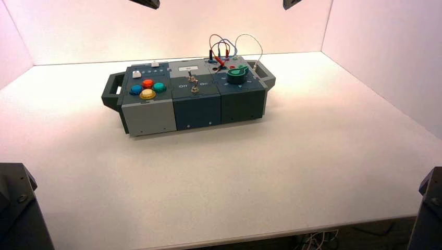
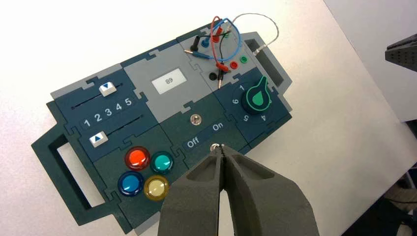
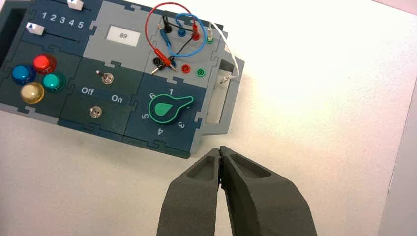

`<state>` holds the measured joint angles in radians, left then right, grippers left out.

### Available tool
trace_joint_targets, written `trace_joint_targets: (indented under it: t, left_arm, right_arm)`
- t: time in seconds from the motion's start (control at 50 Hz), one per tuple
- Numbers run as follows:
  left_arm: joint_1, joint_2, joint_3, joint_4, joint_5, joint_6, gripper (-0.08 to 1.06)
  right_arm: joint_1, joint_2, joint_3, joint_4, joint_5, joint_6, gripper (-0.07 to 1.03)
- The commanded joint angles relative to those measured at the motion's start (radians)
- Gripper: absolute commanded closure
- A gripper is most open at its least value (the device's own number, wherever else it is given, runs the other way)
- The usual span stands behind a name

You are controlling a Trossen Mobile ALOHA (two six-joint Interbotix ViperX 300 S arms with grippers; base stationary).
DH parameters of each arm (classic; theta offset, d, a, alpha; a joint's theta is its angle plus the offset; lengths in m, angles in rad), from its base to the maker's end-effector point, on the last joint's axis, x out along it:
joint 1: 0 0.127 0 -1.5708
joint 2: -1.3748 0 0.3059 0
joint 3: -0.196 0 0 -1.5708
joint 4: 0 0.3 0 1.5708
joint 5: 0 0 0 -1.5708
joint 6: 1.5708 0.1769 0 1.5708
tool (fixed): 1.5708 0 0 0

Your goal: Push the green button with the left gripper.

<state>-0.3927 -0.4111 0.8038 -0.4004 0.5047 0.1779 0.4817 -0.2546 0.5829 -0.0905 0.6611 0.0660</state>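
Note:
The green button [image 2: 162, 161] is one of a cluster on the box, beside the red [image 2: 136, 158], blue [image 2: 131, 183] and yellow [image 2: 156, 187] buttons. It also shows in the high view [image 1: 159, 87] at the box's left end and in the right wrist view [image 3: 53, 81]. My left gripper [image 2: 220, 149] is shut and empty, held well above the box. Its tips show over a metal toggle near the Off/On lettering, apart from the green button. My right gripper [image 3: 219, 150] is shut and empty, above the table off the box's knob end.
The box [image 1: 146, 117] stands mid-table with a handle at each end. It bears two sliders [image 2: 107, 89], a display reading 89 [image 2: 169, 81], a green knob [image 2: 257, 98] and looped wires [image 2: 221, 34]. Dark arm parts [image 1: 18, 208] sit at the high view's lower corners.

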Motion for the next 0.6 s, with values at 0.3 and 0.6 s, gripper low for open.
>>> trace_joint_targets:
  t: [0.3, 0.6]
  left_arm:
    - [0.005, -0.020, -0.020, 0.005, -0.011, 0.000, 1.00]
    - [0.049, 0.054, -0.023, 0.015, -0.015, 0.003, 1.00]
  right_arm:
    - [-0.003, -0.048, -0.009, 0.002, -0.005, 0.000, 0.99]
    - [-0.003, -0.071, -0.008, 0.020, 0.002, 0.002, 0.99]
